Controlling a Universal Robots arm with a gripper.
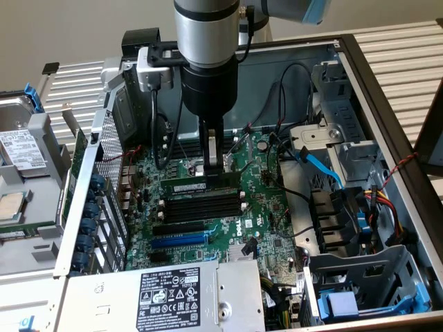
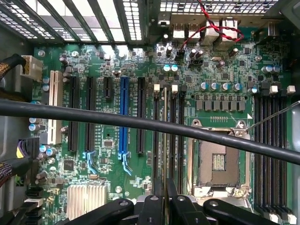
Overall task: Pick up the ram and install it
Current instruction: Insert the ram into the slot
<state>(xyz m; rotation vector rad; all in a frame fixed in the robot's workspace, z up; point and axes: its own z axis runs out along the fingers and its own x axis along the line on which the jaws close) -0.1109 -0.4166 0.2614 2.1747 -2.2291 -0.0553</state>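
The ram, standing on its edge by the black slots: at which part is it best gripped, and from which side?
Probably the middle of its long upper edge, from straight above, with one finger on each flat face. The ram stands on edge, parallel to the black slots, so such a grip leaves its lower contact edge free. The gripper is shut on it there.

A plain pale wall [image 1: 69, 28] stands at the upper left of the exterior view, under soft, even light. A white slatted surface [image 1: 398, 48] spans the upper right and shows again at upper left. A dark panel [image 1: 435, 131] cuts the right edge.
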